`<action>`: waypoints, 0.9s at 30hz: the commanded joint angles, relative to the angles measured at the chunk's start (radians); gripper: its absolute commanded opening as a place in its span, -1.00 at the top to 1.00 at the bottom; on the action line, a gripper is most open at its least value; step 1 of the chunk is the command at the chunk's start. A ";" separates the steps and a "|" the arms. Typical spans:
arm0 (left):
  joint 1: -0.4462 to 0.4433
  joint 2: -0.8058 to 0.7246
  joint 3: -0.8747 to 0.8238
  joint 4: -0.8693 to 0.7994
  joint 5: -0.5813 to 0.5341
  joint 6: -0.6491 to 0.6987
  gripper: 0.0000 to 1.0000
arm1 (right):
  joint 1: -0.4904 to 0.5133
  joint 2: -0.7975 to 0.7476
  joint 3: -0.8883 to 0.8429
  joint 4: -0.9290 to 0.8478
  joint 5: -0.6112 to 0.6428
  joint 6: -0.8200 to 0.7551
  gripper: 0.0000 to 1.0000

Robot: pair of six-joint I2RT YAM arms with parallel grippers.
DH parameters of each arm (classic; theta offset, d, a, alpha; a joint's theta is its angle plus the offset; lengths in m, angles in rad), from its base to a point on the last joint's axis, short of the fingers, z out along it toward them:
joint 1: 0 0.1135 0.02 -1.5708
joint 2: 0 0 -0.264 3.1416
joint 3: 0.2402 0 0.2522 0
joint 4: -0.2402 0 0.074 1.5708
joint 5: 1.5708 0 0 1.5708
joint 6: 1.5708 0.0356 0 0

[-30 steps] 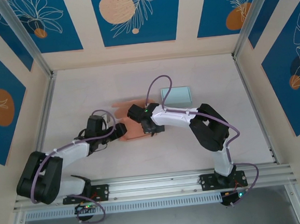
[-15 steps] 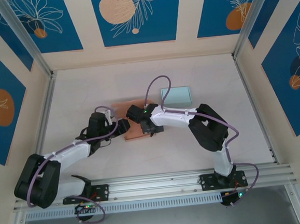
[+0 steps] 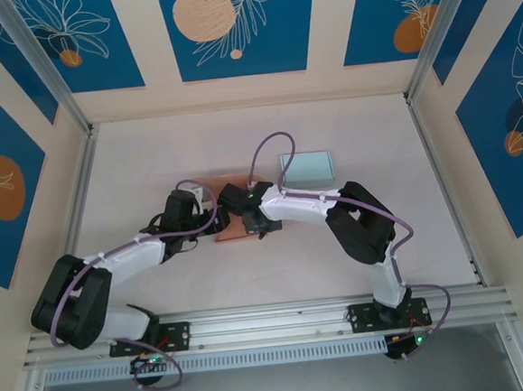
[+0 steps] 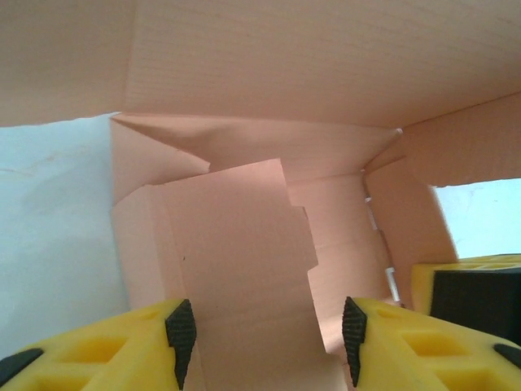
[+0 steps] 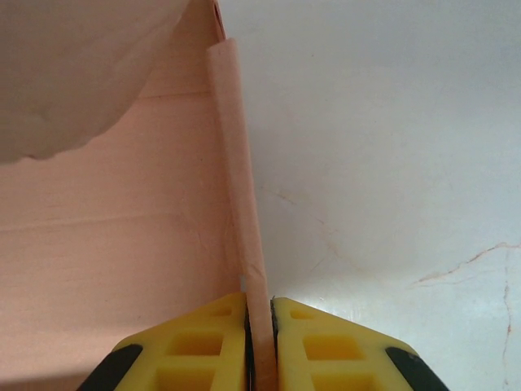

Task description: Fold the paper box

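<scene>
The pink paper box [image 3: 232, 232] lies mid-table between both grippers. My left gripper [image 3: 214, 219] reaches into it from the left. In the left wrist view its jaws [image 4: 266, 342] stand apart around an upright inner flap [image 4: 244, 252], and a gap shows between the flap and the right pad [image 4: 352, 338]. The box's walls [image 4: 326, 65] rise above and behind that flap. My right gripper [image 3: 247, 220] meets the box from the right. Its jaws [image 5: 260, 342] are shut on a thin folded wall edge [image 5: 236, 163], with the box's pink panel [image 5: 114, 236] to the left.
A pale teal rectangular piece [image 3: 306, 166] lies flat behind the right arm. Bare white table [image 5: 391, 163] stretches right of the pinched edge. Aluminium rails [image 3: 81, 201] and patterned walls bound the table on three sides.
My left gripper has moved right into the box and its jaws have narrowed. The box's left side has folded up, so the box looks narrower from above. The right gripper kept its grip.
</scene>
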 commanded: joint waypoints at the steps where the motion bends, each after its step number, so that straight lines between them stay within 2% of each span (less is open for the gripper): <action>1: -0.006 -0.031 0.014 -0.152 -0.120 0.074 -0.12 | 0.015 0.043 -0.022 -0.082 -0.061 -0.032 0.69; 7: -0.005 -0.037 0.019 -0.184 -0.169 0.108 -0.13 | 0.016 0.031 -0.019 -0.082 -0.054 -0.033 0.69; 14: -0.005 -0.024 0.003 -0.130 -0.126 0.085 0.00 | 0.015 0.038 -0.015 -0.082 -0.060 -0.035 0.69; 17: -0.005 -0.056 -0.006 -0.091 -0.082 0.059 -0.24 | 0.015 0.042 -0.019 -0.077 -0.062 -0.034 0.70; 25: -0.001 -0.107 0.012 -0.126 -0.085 0.034 -0.39 | 0.013 0.041 -0.020 -0.076 -0.065 -0.035 0.70; 27: 0.002 -0.118 0.018 -0.178 -0.135 0.039 -0.55 | 0.014 0.037 -0.020 -0.075 -0.063 -0.035 0.70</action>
